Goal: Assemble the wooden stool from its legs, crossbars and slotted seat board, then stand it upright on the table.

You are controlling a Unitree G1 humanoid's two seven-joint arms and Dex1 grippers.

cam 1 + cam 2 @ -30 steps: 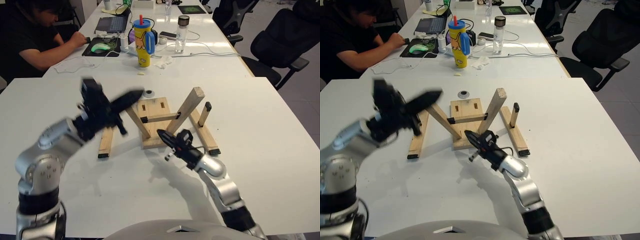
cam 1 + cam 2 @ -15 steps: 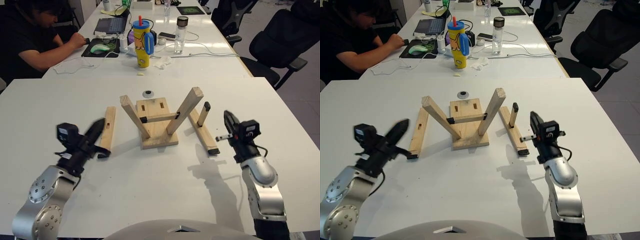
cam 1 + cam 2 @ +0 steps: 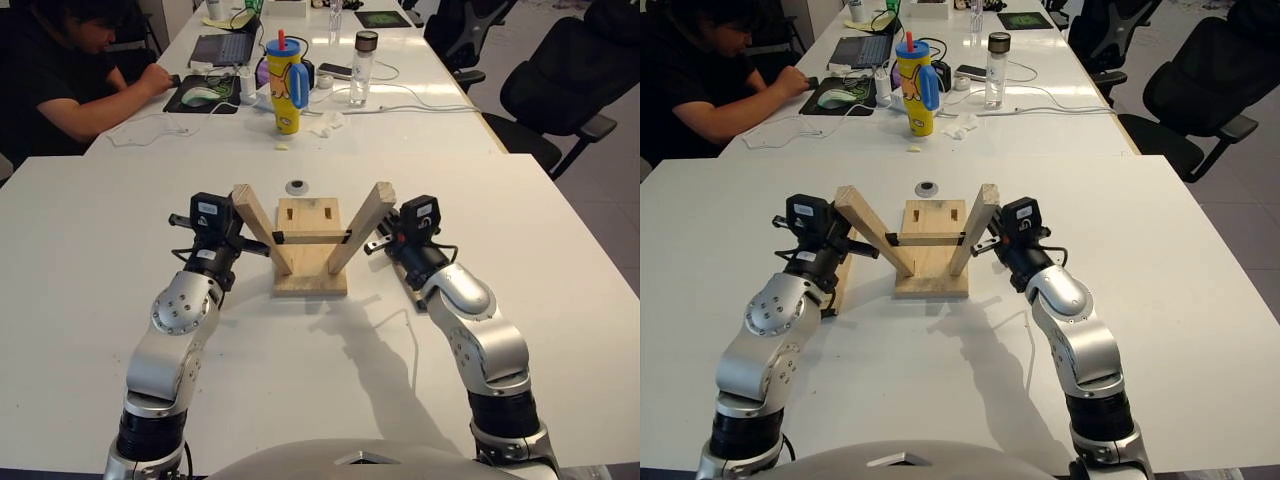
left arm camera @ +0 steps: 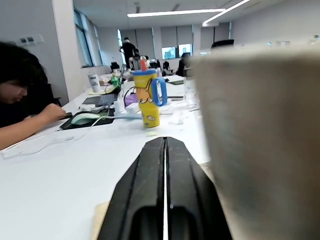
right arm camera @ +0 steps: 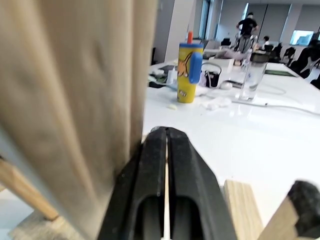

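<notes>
— Head view first. Whereabouts of the seat board (image 3: 310,262)?
— Lies flat at mid-bench (image 3: 520,200), slots up. Carries two legs splayed in a V, left leg (image 3: 258,225) and right leg (image 3: 358,230), tied by a crossbar (image 3: 312,237) partway up.
— And on either side of it?
— Left gripper (image 3: 252,247) just beside the left leg's outer face, right gripper (image 3: 378,244) just beside the right leg's. Contact impossible to judge from up here.
— Anything else on the bench?
— A small dark round object (image 3: 296,187) just behind the seat board.
— Left wrist view?
— Shows the jaws clenched, pressed together with nothing between. Blurred pale wood close alongside: the left leg. Farther off, a yellow tumbler (image 4: 150,97) with a blue handle.
— Right wrist view?
— Much alike: jaws clenched on nothing, right leg close against one side. Beyond them, a loose wooden piece (image 5: 242,210) lying flat, and a black-capped wooden end (image 5: 306,202) at the edge. In the distance, the yellow tumbler and a clear bottle (image 5: 250,75).
</notes>
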